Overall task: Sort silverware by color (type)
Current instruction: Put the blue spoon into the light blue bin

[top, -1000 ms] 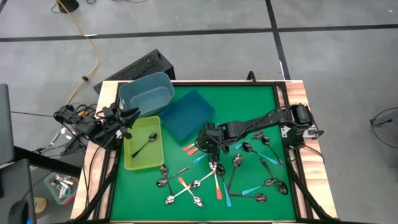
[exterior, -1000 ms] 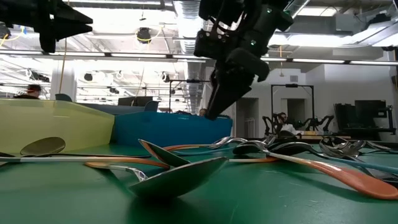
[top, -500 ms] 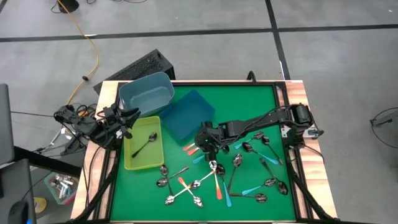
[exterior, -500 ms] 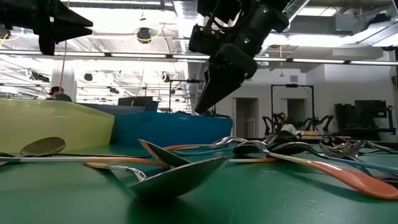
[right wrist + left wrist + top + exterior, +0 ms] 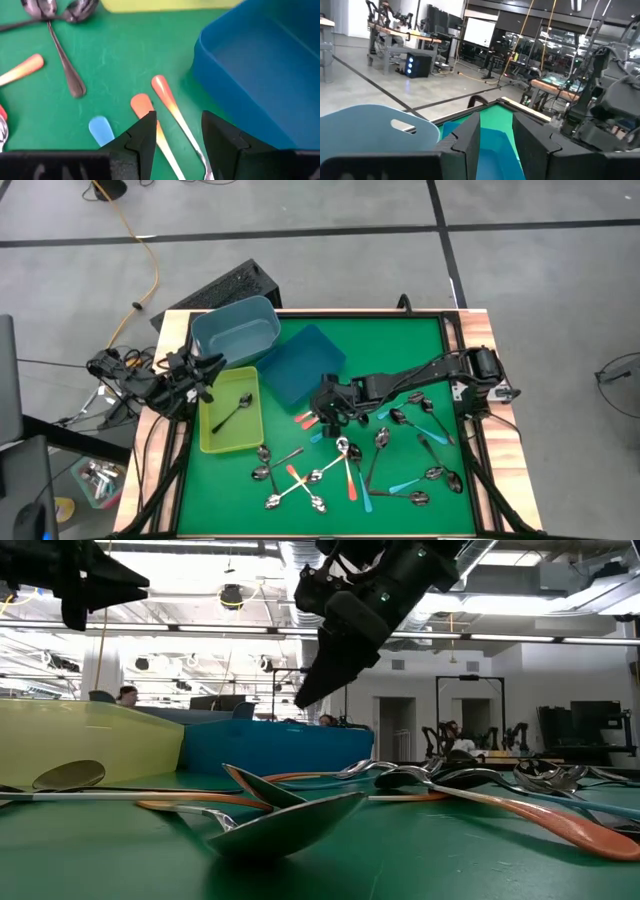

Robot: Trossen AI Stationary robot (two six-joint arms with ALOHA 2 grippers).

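On the green desk [image 5: 400, 350], small spoons [image 5: 350, 465] with shiny bowls and orange, light blue or plain metal handles lie scattered near its front edge. Two orange handles [image 5: 162, 102] lie side by side directly under the right gripper [image 5: 322, 408], whose jaws stand open and empty above them, beside the blue tray [image 5: 300, 365]. One plain spoon [image 5: 235, 412] rests in the yellow tray [image 5: 212, 442]. Over the desk's left side, the left gripper [image 5: 205, 375] hovers, jaws seemingly parted, empty.

Three bins [image 5: 236, 332], roughly twenty spoons [image 5: 345, 448]
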